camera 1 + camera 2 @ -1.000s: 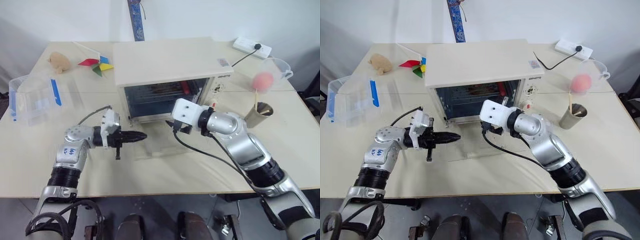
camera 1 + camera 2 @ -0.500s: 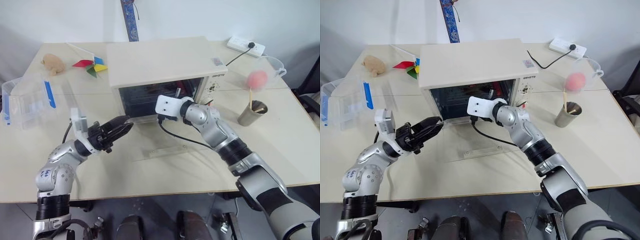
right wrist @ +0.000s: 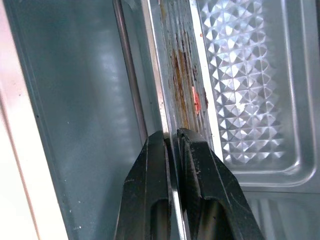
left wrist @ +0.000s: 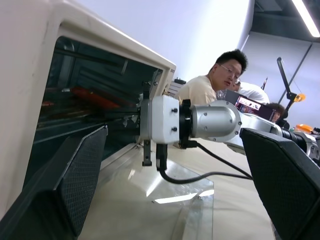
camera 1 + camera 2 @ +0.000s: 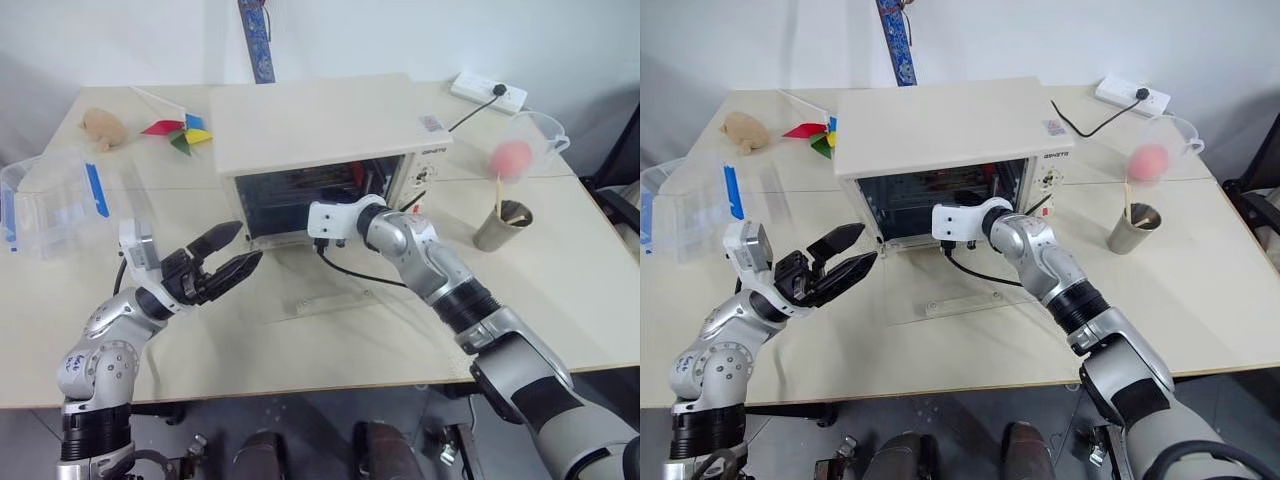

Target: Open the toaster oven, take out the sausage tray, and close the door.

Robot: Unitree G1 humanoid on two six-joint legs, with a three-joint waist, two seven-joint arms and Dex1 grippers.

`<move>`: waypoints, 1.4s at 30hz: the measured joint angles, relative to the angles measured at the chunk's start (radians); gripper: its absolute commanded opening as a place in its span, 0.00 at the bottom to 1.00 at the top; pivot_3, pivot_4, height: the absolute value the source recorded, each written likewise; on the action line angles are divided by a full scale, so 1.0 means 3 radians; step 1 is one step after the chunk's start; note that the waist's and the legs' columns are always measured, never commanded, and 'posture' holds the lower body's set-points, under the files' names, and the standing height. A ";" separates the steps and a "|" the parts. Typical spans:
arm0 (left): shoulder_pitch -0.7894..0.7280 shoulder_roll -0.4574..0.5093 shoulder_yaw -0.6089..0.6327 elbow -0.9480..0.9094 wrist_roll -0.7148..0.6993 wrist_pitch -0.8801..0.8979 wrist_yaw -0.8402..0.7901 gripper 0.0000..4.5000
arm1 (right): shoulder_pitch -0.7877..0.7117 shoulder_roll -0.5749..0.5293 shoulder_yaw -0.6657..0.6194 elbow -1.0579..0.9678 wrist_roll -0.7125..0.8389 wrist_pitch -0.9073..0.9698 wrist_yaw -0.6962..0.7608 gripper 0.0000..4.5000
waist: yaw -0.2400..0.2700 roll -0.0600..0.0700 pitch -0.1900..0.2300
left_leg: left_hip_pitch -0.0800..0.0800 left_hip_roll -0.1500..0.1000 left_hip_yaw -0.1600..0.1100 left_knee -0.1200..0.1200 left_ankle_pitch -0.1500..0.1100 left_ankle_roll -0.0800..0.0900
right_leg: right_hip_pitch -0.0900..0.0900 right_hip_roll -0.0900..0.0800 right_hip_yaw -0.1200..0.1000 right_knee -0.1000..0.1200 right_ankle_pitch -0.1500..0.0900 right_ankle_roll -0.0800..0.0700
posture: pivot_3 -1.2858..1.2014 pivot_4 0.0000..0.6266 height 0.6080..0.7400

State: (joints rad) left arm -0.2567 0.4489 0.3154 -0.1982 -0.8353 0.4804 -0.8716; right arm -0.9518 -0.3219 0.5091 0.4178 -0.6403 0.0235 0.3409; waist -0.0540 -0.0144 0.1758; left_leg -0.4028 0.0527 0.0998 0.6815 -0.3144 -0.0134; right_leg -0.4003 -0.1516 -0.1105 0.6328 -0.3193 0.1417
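Observation:
The cream toaster oven stands mid-table with its glass door folded down flat on the tabletop. My right gripper reaches into the oven's mouth, its fingers shut on the thin metal rim of the sausage tray, whose ribbed bottom carries brown grease marks. The red sausage lies inside on the shelf. My left gripper hovers open and empty to the left of the door, pointing at the oven, its fingers spread wide.
At the table's left edge stands a clear plastic box with blue latches. A pinwheel and a soft toy lie behind it. A metal cup, a clear jug and a power strip are at the right. A person sits beyond the table.
My left gripper went from shut to wide open and drew back, up and to the left. The right gripper pushed further into the oven, rolled, and closed on the tray's rim.

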 measured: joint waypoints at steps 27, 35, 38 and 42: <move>-0.0506 0.0121 -0.0173 0.0447 0.0158 -0.0007 -0.0071 1.00 | 0.0797 -0.0099 -0.0116 -0.1313 -0.0452 0.0269 0.0328 0.00 | -0.0020 0.0000 0.0000 | 0.0001 0.0000 0.0002 -0.0010 0.0001 -0.0002 | -0.0001 0.0003 -0.0001 -0.0008 0.0000 0.0000 | 0.52 0.24 1.00; -0.0528 0.0125 -0.0181 0.0463 0.0180 -0.0007 -0.0097 1.00 | 0.1020 -0.0165 -0.0138 -0.1587 -0.0580 0.0228 0.0329 0.00 | -0.0013 0.0000 0.0000 | 0.0000 0.0000 0.0002 -0.0010 0.0001 -0.0002 | -0.0001 0.0003 -0.0001 -0.0010 0.0000 0.0000 | 0.52 0.24 1.00; -0.0541 0.0135 -0.0181 0.0493 0.0182 -0.0006 -0.0115 1.00 | 0.1062 -0.0166 -0.0151 -0.1652 -0.0609 0.0229 0.0351 0.00 | -0.0013 0.0000 0.0000 | 0.0000 0.0000 0.0002 -0.0010 0.0001 -0.0002 | -0.0001 0.0003 -0.0001 -0.0010 0.0000 0.0000 | 0.52 0.24 1.00; -0.0545 0.0144 -0.0181 0.0545 0.0183 -0.0003 -0.0127 1.00 | 0.1131 -0.0176 -0.0175 -0.1765 -0.0632 0.0241 0.0406 0.00 | -0.0012 0.0000 0.0000 | 0.0000 0.0000 0.0002 -0.0011 0.0001 -0.0002 | -0.0001 0.0003 -0.0001 -0.0010 0.0000 0.0000 | 0.52 0.24 1.00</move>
State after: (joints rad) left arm -0.4203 0.4921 0.2610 -0.0348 -0.7803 0.4795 -0.9098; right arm -0.6125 -0.3747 0.4565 -0.1118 -0.8300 0.0957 0.4628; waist -0.0577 -0.0143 0.1759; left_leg -0.4027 0.0528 0.1005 0.6783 -0.3142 -0.0139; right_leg -0.4005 -0.1507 -0.1109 0.6298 -0.3193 0.1417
